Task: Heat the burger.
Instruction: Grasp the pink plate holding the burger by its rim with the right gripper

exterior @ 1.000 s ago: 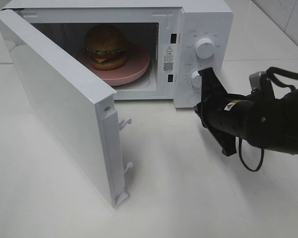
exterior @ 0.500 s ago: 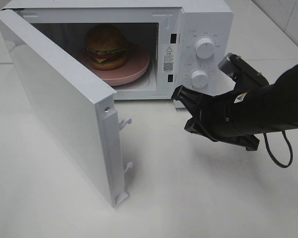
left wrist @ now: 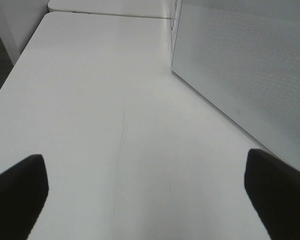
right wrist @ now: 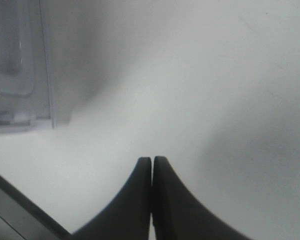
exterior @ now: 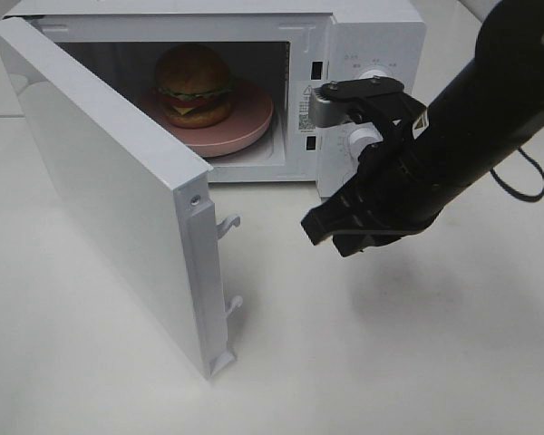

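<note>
Both your pincers hold nothing: right pincer (exterior: 315, 227) pressed together, burger (exterior: 194, 86) beyond it inside the microwave (exterior: 381, 36); left pincer (left wrist: 145, 167) spread apart.

The high camera looks down from the front at the microwave (exterior: 381, 32), its open door (exterior: 100, 181) and the bench (exterior: 390, 362). The left wrist camera sits low and looks along the bench beside that door. The right wrist camera looks down at the bench from very close, past its fingers (right wrist: 140, 200).
</note>
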### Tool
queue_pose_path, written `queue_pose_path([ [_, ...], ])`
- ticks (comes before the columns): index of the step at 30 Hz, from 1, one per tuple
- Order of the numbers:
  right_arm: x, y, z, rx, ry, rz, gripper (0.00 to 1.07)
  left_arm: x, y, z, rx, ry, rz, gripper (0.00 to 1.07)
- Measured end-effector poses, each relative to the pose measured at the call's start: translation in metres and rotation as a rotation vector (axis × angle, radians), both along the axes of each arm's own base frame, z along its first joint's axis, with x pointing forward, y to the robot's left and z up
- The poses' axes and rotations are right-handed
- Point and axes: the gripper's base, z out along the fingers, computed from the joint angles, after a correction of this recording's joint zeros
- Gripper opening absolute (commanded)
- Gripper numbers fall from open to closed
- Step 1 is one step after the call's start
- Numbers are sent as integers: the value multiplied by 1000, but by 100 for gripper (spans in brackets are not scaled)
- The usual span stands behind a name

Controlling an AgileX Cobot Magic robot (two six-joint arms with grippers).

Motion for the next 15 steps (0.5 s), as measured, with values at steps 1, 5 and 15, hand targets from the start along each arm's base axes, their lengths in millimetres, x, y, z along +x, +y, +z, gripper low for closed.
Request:
queue_pose_path([
  [1, 0, -1, 6, -66, -10, 135, 2, 0, 0, 0, 0, 0, 0, 101],
  [5, 1, -3, 15, -155, -36, 339, 3, 0, 0, 0, 0, 0, 0, 101],
  [15, 9, -3, 33, -325, -219, 935, 3, 0, 0, 0, 0, 0, 0, 101],
])
